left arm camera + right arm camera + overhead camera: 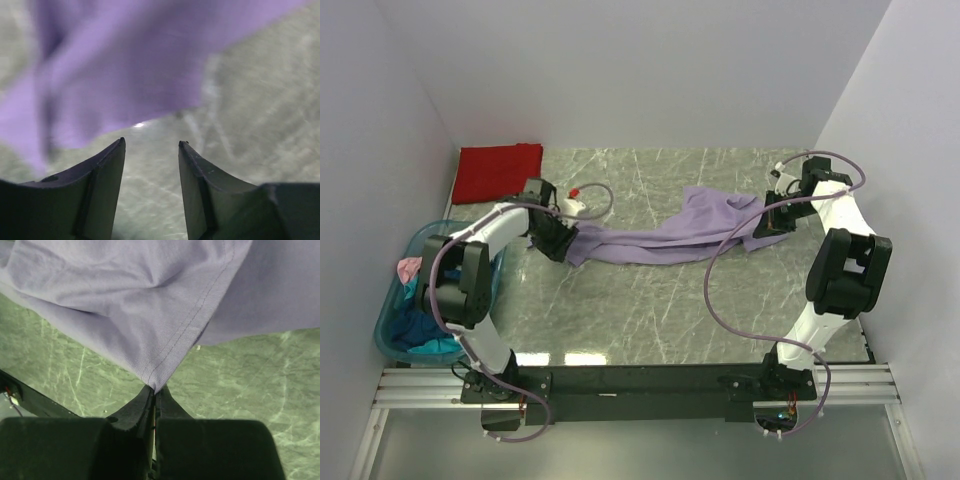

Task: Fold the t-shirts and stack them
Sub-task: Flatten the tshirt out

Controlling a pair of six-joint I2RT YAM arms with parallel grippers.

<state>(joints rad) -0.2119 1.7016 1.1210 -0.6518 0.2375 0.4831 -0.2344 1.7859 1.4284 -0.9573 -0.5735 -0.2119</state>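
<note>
Overhead view is bright and even, soft white light coming down from above and bouncing off the pale walls [620, 70]. A strip of glare sits on the near edge of the marble table [650, 300], left of centre. Shadows are faint, just a thin soft one under the light purple t-shirt [660, 240]. Over to the left wrist view: badly out of focus, the cloth a purple smear, table veins mushy, one small white glint below the hem; the dark fingers [100, 190] of the left gripper [151, 150] are the sharpest thing there. Right wrist view is crisp, hem stitching readable, shadow pooled beneath the cloth, the right gripper [154, 395] nearly a black silhouette
</note>
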